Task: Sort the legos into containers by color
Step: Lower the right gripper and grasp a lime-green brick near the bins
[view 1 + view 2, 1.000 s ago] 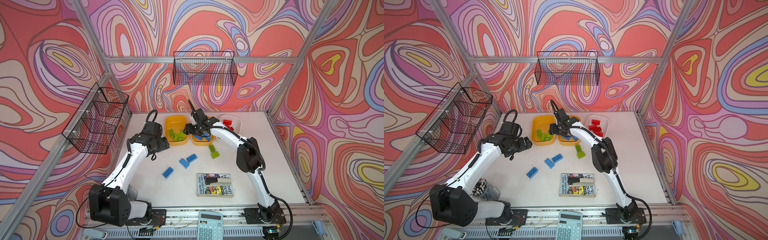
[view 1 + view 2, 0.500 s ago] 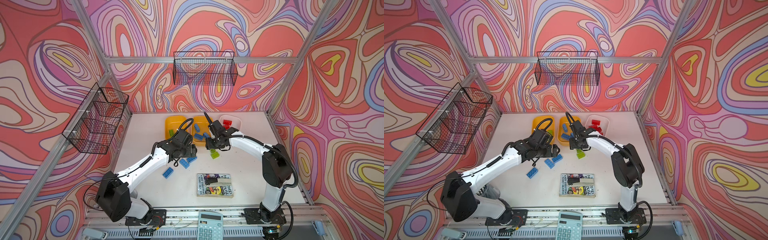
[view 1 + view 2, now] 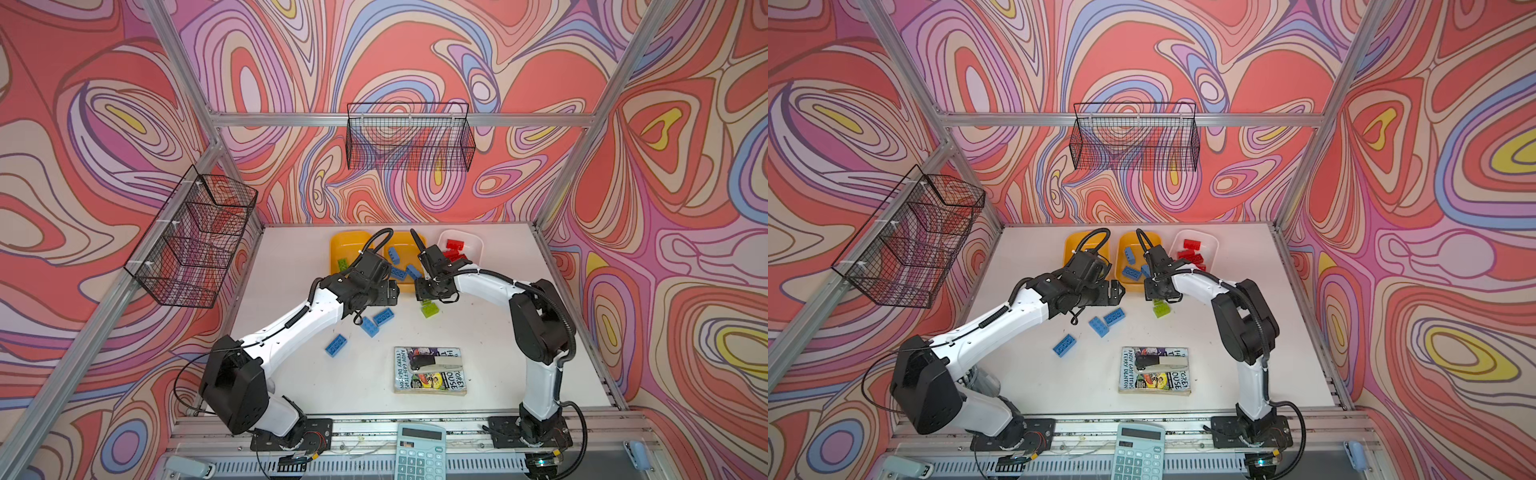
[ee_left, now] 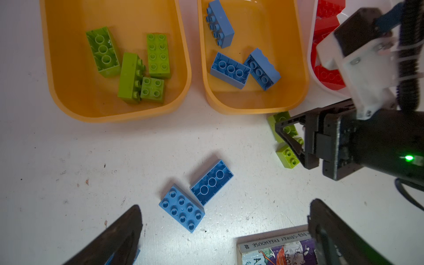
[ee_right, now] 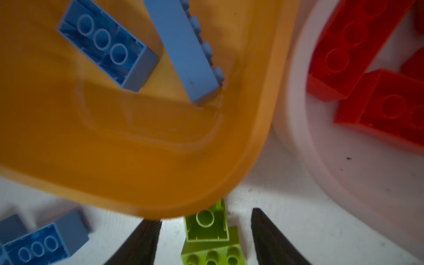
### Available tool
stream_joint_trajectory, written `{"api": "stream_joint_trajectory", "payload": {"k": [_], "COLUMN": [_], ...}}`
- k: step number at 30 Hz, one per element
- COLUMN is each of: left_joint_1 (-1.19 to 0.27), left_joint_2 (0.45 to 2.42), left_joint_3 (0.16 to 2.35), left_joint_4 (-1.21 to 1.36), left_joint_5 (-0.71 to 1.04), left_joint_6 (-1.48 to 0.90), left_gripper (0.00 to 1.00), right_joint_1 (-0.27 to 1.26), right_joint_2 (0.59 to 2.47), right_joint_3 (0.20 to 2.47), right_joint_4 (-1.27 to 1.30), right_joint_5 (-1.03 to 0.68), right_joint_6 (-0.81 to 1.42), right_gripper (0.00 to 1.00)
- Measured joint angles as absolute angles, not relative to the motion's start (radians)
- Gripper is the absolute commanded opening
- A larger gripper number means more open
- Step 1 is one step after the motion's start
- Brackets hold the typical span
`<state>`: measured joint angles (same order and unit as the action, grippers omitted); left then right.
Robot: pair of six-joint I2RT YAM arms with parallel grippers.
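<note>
The white table (image 3: 519,332) carries three tubs in a row at its far edge. The left tub (image 4: 68,96) is orange and holds four green bricks (image 4: 158,55). The middle tub (image 4: 252,103), also orange, holds three blue bricks (image 4: 229,70). The white tub (image 3: 474,246) holds red bricks (image 3: 454,246). A book (image 3: 428,370) lies near the front edge.

The left gripper (image 4: 224,210) hangs above the table just in front of the two orange tubs, its fingers (image 4: 124,231) spread wide and holding nothing. The blue pair (image 4: 181,210) lies on the table below it. In the left wrist view the pair sits between the two fingertips and slightly ahead of them, touching neither. One of its bricks is studs up and the other underside up, and they meet at a corner.

The right gripper (image 5: 204,216) sits low in front of the middle tub's right near corner. Its fingers (image 5: 142,241) are partly spread, one on each side of the green pair (image 5: 206,227). Bare table shows on both sides, so nothing is pinched. The pair's far brick lies underside up with its end at the tub's rim. The near brick is studs up and pressed against it; I cannot tell whether they overlap.

A lone blue brick (image 3: 336,345) lies apart from the blue pair, nearer the front and beside the left forearm.
</note>
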<state>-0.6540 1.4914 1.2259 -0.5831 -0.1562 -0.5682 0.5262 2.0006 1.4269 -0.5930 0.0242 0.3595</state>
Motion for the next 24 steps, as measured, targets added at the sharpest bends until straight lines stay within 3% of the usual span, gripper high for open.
{"api": "stream_joint_trajectory", "payload": {"k": [3, 7, 9, 19, 24], "left_joint_1": [-0.654, -0.654, -0.654, -0.642, -0.559], "left_joint_2": [1.500, 1.503, 1.503, 1.520, 1.497], "left_joint_3": [1.231, 1.231, 1.231, 1.230, 1.157], "left_joint_4": [-0.584, -0.590, -0.596, -0.625, -0.608], "left_joint_5": [-0.167, -0.180, -0.186, -0.219, -0.196], "left_joint_6": [-0.556, -0.544, -0.537, -0.532, -0.554], "left_gripper": [1.00, 1.00, 1.00, 1.00, 1.00], "right_joint_1": [0.524, 0.524, 0.524, 0.524, 0.524], "right_joint_2": [2.035, 2.056, 2.057, 1.987, 1.955], "right_joint_3": [1.429, 1.448, 1.454, 1.455, 1.560], "right_joint_4": [-0.590, -0.588, -0.585, -0.662, -0.688], "right_joint_5": [0.017, 0.007, -0.002, -0.044, -0.113], "right_joint_6": [0.356, 0.358, 0.365, 0.386, 0.442], "right_gripper": [0.63, 0.34, 0.25, 0.23, 0.23]}}
